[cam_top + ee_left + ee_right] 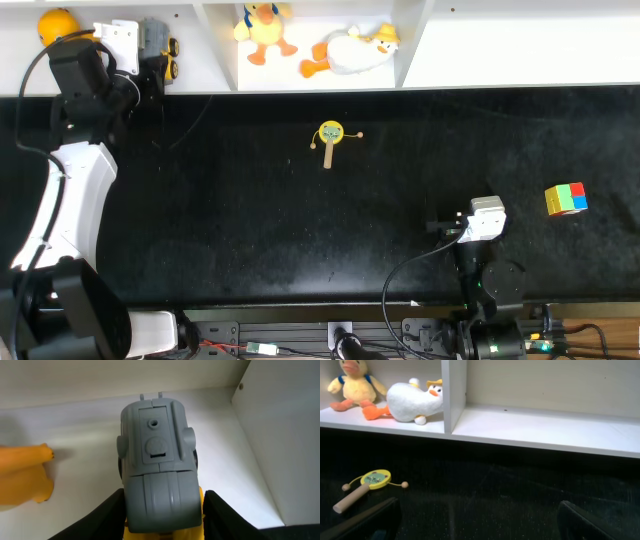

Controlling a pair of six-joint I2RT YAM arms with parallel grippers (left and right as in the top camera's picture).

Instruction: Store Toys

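A grey and yellow toy truck (155, 445) stands in the left compartment of the white shelf (200, 75), and my left gripper (164, 495) is shut on its rear end. From above, the left gripper (148, 52) and truck (162, 45) sit at the far left. An orange toy (22, 477) lies beside the truck. On the black table lie a small rattle drum (330, 135) and a coloured cube (565, 198). My right gripper (480, 532) hangs open and holds nothing, well above the table's front right (465, 228).
A yellow duck (265, 28) and a white goose plush (350, 50) fill the middle compartment. The right compartment (545, 425) holds nothing. A shelf divider (280, 435) stands close beside the truck. Cables run along the table's front edge (330, 305).
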